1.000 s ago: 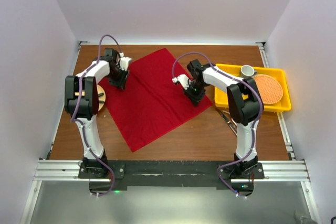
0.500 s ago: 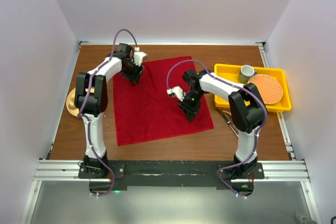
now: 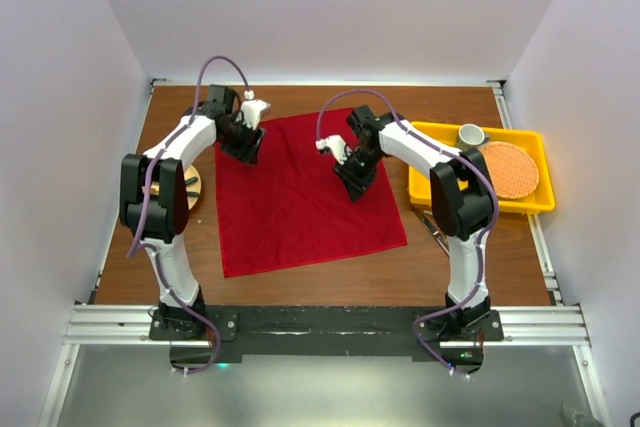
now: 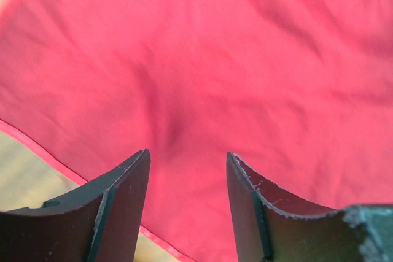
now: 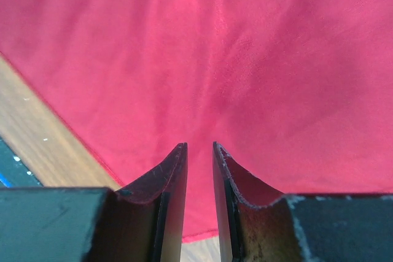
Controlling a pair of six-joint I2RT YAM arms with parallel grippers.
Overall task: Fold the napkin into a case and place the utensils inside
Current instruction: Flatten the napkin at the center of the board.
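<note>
The brown wooden table carries the deep-red napkin, spread flat across its middle with slight wrinkles. A yellow tray sits at the right edge and a round tan disc at the left. A slim metal utensil lies just in front of the tray, mostly hidden.

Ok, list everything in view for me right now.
napkin: one, deep red, spread flat mid-table
tray: one, yellow, table's right side
cup: one, grey, in the tray
woven mat: one, orange, in the tray
wooden disc: one, tan, table's left side, partly hidden
utensils: count unclear, silver, beside the tray, partly hidden
table: one, brown wood
left end effector: one, black, open over the napkin's far left corner
right end effector: one, black, jaws nearly together near the napkin's right edge
</note>
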